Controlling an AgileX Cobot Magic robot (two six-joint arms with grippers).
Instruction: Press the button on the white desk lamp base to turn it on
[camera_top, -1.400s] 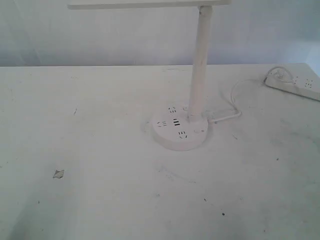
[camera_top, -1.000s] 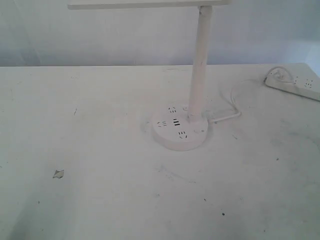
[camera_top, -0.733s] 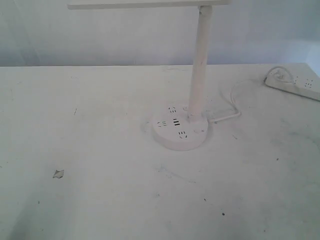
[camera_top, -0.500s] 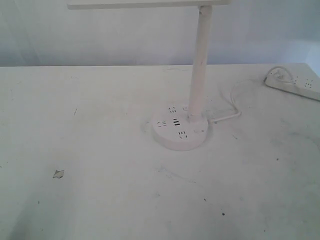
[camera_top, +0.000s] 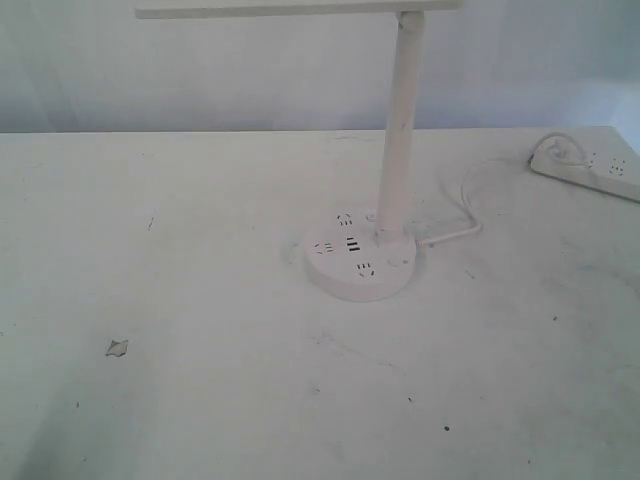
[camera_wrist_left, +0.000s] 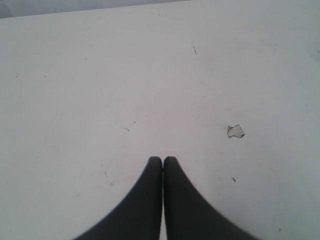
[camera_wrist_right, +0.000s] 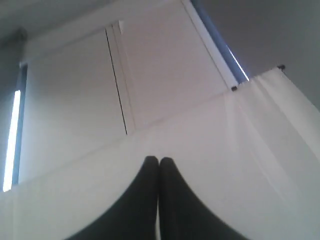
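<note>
Two grippers, neither visible in the exterior view, but the task is already past its very start: the right one is on the move. The left gripper (camera_wrist_left: 162, 160) has its dark fingers pressed together with nothing between them, above bare white tabletop (camera_top: 200, 400) near a small grey chipped fleck (camera_wrist_left: 235, 131). The right gripper (camera_wrist_right: 159, 160) is likewise closed and empty, its camera facing upward at pale panels and cloth.

The round white plastic desk lamp base (camera_top: 360, 262), with socket holes and dark slots on top, sits just off the exterior view's centre toward 4 o'clock. Its slim white pole (camera_top: 397, 130) rises at the base's 1 o'clock side. A small round spot (camera_top: 398, 264) near the base's 3 o'clock edge may be the button, though it is too small to tell. The long white power strip (camera_top: 590, 168) lies well apart at 2 o'clock.

Next, one closed fingertip must be brought over that spot and pushed straight down.
</note>
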